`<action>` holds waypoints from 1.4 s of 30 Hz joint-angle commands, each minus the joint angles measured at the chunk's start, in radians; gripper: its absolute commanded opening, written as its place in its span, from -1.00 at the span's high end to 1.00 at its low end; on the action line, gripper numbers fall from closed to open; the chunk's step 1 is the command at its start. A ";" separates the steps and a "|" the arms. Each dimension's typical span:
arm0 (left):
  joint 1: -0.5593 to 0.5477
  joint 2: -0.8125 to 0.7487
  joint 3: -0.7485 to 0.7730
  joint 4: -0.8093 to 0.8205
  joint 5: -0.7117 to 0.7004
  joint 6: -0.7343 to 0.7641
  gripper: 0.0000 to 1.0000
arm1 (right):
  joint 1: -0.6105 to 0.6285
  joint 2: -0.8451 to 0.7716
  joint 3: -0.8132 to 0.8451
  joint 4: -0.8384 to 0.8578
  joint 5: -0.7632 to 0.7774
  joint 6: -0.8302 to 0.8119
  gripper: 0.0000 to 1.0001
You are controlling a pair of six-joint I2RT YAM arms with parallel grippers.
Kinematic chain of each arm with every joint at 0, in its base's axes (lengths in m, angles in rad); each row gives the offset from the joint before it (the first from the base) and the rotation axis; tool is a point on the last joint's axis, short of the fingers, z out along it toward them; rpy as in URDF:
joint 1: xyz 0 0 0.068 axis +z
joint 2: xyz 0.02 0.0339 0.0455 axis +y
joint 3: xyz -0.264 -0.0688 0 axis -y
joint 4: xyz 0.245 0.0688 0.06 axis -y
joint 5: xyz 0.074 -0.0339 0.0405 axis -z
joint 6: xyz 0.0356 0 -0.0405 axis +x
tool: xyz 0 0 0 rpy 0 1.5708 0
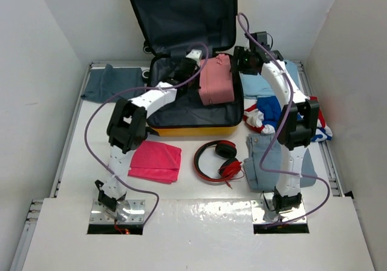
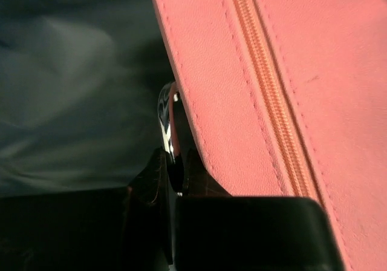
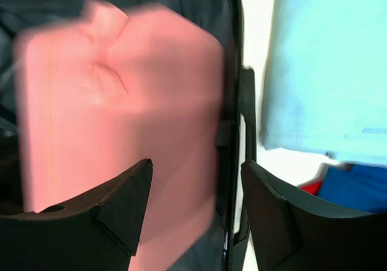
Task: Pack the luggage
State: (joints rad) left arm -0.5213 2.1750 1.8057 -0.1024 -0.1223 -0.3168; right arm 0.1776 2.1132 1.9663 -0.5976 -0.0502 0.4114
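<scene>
The yellow luggage [image 1: 193, 130] lies open at the back of the table with its lid leaning on the wall and its dark grey lining [image 2: 66, 89] showing. A pink boxy case [image 1: 216, 80] lies in its right half. My left gripper [image 1: 195, 62] reaches into the luggage and is shut [image 2: 174, 168] on a shiny metal ring [image 2: 166, 117] at the edge of the pink case [image 2: 272, 71]. My right gripper [image 1: 240, 62] is open and empty [image 3: 196, 180]. It hovers over the pink case's right side [image 3: 121, 114] and the luggage's black zipper rim [image 3: 233, 132].
In front of the luggage lie a folded magenta cloth [image 1: 155, 161] and red headphones [image 1: 219, 159]. Jeans [image 1: 272, 162] lie by the right arm's base. A light blue cloth [image 1: 266, 83] and blue, red and white clothing [image 1: 269, 114] lie to the right, and a grey-blue cloth [image 1: 112, 82] at back left.
</scene>
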 commanded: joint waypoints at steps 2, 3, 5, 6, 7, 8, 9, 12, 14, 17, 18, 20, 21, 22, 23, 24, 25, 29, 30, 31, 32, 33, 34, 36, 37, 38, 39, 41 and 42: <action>-0.112 0.068 0.060 0.101 0.326 -0.059 1.00 | 0.158 -0.021 0.112 0.163 -0.255 0.014 -0.29; -0.112 0.083 0.069 0.112 0.326 -0.059 1.00 | 0.158 -0.015 0.108 0.165 -0.249 0.010 -0.32; -0.112 0.095 0.069 0.125 0.297 -0.059 1.00 | 0.155 -0.001 0.105 0.163 -0.246 -0.008 -0.32; -0.102 0.095 0.078 0.135 0.282 -0.059 1.00 | 0.148 0.002 0.102 0.162 -0.246 -0.005 -0.32; -0.091 0.106 0.078 0.135 0.262 -0.059 1.00 | 0.151 0.011 0.089 0.163 -0.246 -0.011 -0.32; -0.091 0.106 0.078 0.150 0.253 -0.059 1.00 | 0.146 0.011 0.086 0.160 -0.247 -0.014 -0.32; -0.079 0.106 0.078 0.161 0.244 -0.059 1.00 | 0.145 0.010 0.083 0.162 -0.247 -0.017 -0.32; -0.051 0.117 0.090 0.170 0.222 -0.059 1.00 | 0.140 0.007 0.068 0.168 -0.246 -0.025 -0.32; -0.040 0.117 0.090 0.170 0.170 -0.059 1.00 | 0.134 -0.001 0.051 0.180 -0.244 -0.026 -0.34; 0.001 0.117 0.090 0.159 0.138 -0.071 1.00 | 0.122 -0.007 0.045 0.185 -0.247 -0.022 -0.36; 0.010 0.117 0.090 0.146 0.128 -0.071 1.00 | 0.119 -0.013 0.048 0.186 -0.246 -0.022 -0.36; 0.026 0.108 0.070 0.132 0.115 -0.099 1.00 | 0.112 -0.013 0.040 0.188 -0.244 -0.020 -0.39; 0.026 0.108 0.038 0.121 0.098 -0.111 1.00 | 0.108 -0.016 0.039 0.190 -0.240 -0.020 -0.39; 0.035 0.091 0.018 0.121 0.087 -0.111 1.00 | 0.100 -0.024 0.034 0.193 -0.226 -0.016 -0.39; 0.035 0.069 0.000 0.121 0.072 -0.123 1.00 | 0.096 -0.033 0.013 0.205 -0.221 -0.011 -0.41; 0.035 0.060 -0.037 0.121 0.072 -0.123 1.00 | 0.085 -0.053 -0.006 0.235 -0.221 0.004 -0.41; 0.035 0.039 -0.055 0.139 0.072 -0.123 1.00 | 0.076 -0.071 -0.067 0.274 -0.214 0.010 -0.41; 0.035 0.002 -0.117 0.179 0.024 -0.133 1.00 | 0.048 -0.110 -0.116 0.338 -0.218 0.020 -0.43; 0.035 -0.007 -0.117 0.179 0.000 -0.133 1.00 | 0.043 -0.110 -0.113 0.338 -0.230 0.020 -0.46; 0.035 -0.007 -0.097 0.168 0.000 -0.133 1.00 | 0.039 -0.111 -0.107 0.338 -0.231 0.023 -0.46; 0.035 -0.007 -0.082 0.140 -0.028 -0.133 1.00 | 0.034 -0.110 -0.103 0.335 -0.232 0.024 -0.46; 0.035 0.002 -0.071 0.139 -0.066 -0.133 1.00 | 0.027 -0.111 -0.096 0.332 -0.231 0.021 -0.46; 0.035 0.002 -0.062 0.139 -0.066 -0.133 1.00 | 0.022 -0.111 -0.096 0.335 -0.231 0.026 -0.46; 0.044 -0.009 -0.051 0.139 -0.095 -0.142 1.00 | 0.019 -0.114 -0.098 0.338 -0.218 0.023 -0.46; 0.044 -0.009 -0.042 0.139 -0.096 -0.152 1.00 | 0.011 -0.111 -0.101 0.344 -0.212 0.023 -0.46; 0.044 -0.020 -0.042 0.127 -0.108 -0.153 1.00 | 0.010 -0.114 -0.107 0.344 -0.203 0.023 -0.46; 0.055 -0.020 -0.042 0.127 -0.108 -0.168 1.00 | 0.011 -0.113 -0.109 0.344 -0.194 0.020 -0.46; 0.055 -0.020 -0.042 0.115 -0.088 -0.168 1.00 | 0.011 -0.105 -0.110 0.354 -0.192 0.017 -0.46; 0.055 -0.030 -0.042 0.115 -0.100 -0.179 1.00 | 0.013 -0.090 -0.106 0.357 -0.189 0.017 -0.46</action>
State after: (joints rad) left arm -0.4873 2.2177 1.7271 0.0326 -0.1547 -0.4908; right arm 0.1886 2.0537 1.8580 -0.2913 -0.2626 0.4297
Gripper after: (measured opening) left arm 0.031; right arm 0.724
